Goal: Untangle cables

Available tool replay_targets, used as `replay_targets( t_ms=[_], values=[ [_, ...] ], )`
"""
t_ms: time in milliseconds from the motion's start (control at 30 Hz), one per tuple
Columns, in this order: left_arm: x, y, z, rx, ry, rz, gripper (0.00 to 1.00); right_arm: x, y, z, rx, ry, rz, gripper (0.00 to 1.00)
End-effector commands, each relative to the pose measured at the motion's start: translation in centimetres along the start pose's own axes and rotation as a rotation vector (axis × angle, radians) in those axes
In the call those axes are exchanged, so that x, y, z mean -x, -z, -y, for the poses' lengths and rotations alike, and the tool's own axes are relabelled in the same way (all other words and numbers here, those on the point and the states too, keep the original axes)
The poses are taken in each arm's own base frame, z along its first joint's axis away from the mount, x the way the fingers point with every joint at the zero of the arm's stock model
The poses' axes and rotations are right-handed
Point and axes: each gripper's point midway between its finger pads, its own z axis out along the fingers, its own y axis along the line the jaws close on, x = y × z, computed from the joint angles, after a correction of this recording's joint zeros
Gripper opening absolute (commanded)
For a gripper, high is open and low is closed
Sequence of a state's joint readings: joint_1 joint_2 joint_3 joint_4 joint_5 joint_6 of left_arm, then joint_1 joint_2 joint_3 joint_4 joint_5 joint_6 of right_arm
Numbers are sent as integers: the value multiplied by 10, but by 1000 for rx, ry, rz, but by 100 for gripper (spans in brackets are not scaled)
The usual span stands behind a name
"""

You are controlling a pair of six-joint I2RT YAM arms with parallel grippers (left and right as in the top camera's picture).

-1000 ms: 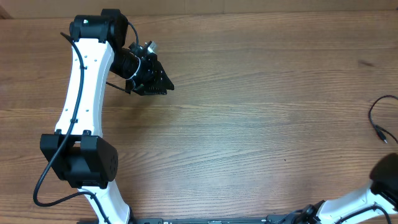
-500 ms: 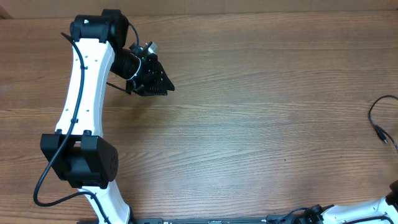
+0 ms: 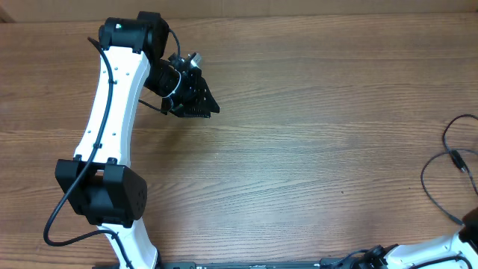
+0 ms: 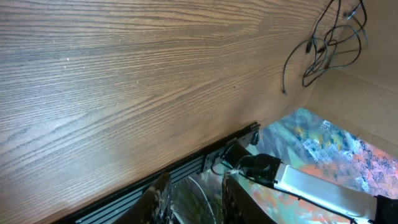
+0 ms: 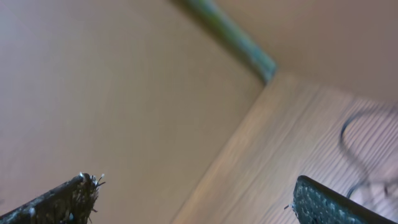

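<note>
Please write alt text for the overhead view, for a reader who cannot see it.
The white and black left arm reaches over a wooden table, the left gripper at upper left. Thin black cables lie looped at the far right edge.

Wooden table [image 3: 314,149], black rail [image 4: 180,169] along edge.

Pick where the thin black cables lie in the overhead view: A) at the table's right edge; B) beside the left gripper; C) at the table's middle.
A: the cables lie at the right edge of the table, far from the left gripper.
</note>
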State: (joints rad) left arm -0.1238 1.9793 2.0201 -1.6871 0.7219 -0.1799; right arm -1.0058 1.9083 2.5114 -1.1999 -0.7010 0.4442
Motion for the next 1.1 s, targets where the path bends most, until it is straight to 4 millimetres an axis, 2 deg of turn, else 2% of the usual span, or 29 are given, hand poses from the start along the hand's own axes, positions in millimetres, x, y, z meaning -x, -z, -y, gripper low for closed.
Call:
replay_targets(
  t_ms=[0, 133, 333, 433, 600, 700, 800, 900, 1067],
  values=[
    [-2, 0, 2, -10, -16, -4, 27, -25, -5, -16, -31, -11, -52, 100],
    [-2, 1, 7, -38, -69, -5, 24, -67, -22, -39, -11, 70, -178, 100],
    [3, 13, 20, -61, -243, 83, 18, -140, -46, -109, 151, 336, -337, 100],
    [2, 33, 31, -69, -318, 177, 18, -181, -48, -147, 251, 477, -405, 100],
    [-10, 81, 42, -17, -394, 376, 19, -232, -40, -188, 350, 654, -463, 100],
    [-24, 117, 33, 129, -355, 541, 19, -254, -25, -201, 331, 765, -460, 100],
    [-50, 152, 32, 233, -356, 701, 19, -273, 1, -221, 353, 834, -444, 100],
    [-87, 184, 36, 291, -380, 848, 19, -298, 42, -238, 395, 926, -446, 100],
    [-157, 224, 28, 400, -394, 1063, 19, -342, 112, -233, 392, 1098, -500, 100]
  ],
)
